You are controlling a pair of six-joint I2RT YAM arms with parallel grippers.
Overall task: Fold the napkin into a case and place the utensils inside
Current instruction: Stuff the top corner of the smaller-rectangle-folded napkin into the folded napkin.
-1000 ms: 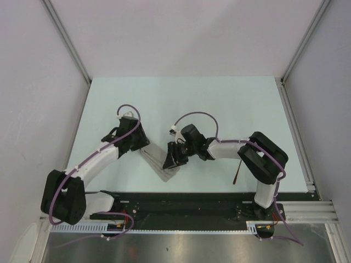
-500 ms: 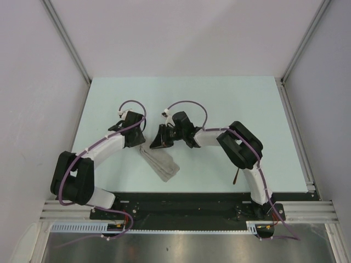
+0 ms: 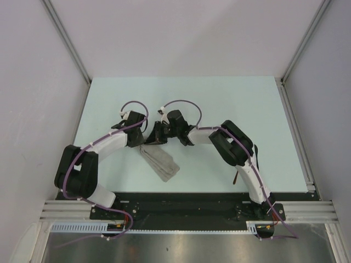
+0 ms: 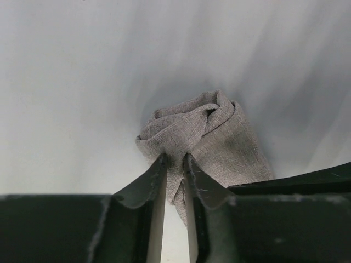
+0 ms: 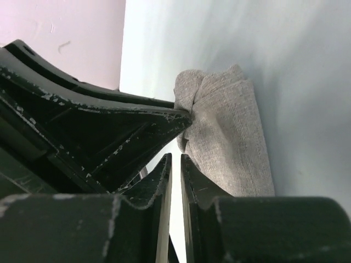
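Grey-beige napkin [image 3: 162, 163]: I see it folded into a narrow strip, lying slantwise on the worktop [image 3: 230, 104] just ahead of the arm bases, its far end bunched up.
Left end effector [image 4: 174, 160]: jaws almost together, pinching that bunched end.
Right end effector [image 5: 175, 159]: jaws down to a thin slit at the same end, close beside the left one; I cannot tell if cloth is caught.
Copper-orange fork [image 3: 236, 176]: on the worktop by the right arm, well apart from the napkin.
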